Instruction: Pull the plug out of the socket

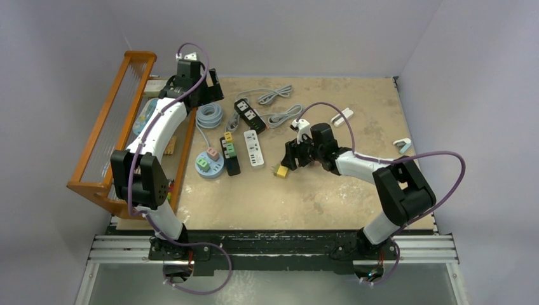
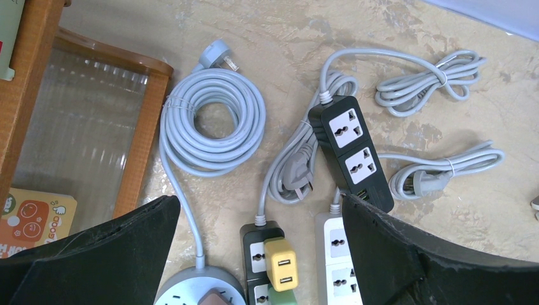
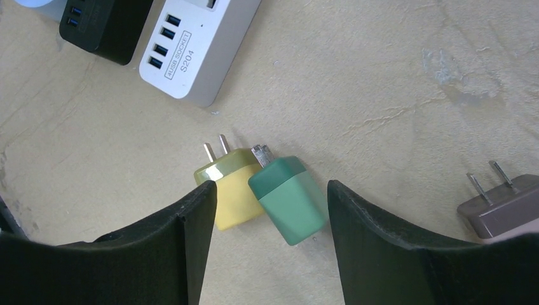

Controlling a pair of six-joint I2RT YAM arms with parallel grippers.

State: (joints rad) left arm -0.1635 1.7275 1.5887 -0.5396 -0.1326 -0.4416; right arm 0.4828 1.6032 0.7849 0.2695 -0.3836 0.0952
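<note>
My right gripper [image 3: 270, 190] sits open over a green square plug, with a yellow square plug touching it at 9 o'clock. My left gripper [image 2: 259, 202] is wide open.

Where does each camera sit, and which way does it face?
Top external: above and behind the bases, looking down on the table; left arm and right arm show.
Left wrist: on the left arm, facing down at a coiled cable and black strip; open left tool shows.
Right wrist: on the right arm, facing down at a yellow plug and green plug; open right tool shows.
Shared: yellow plug, top and right wrist; black strip, top and left wrist.
</note>
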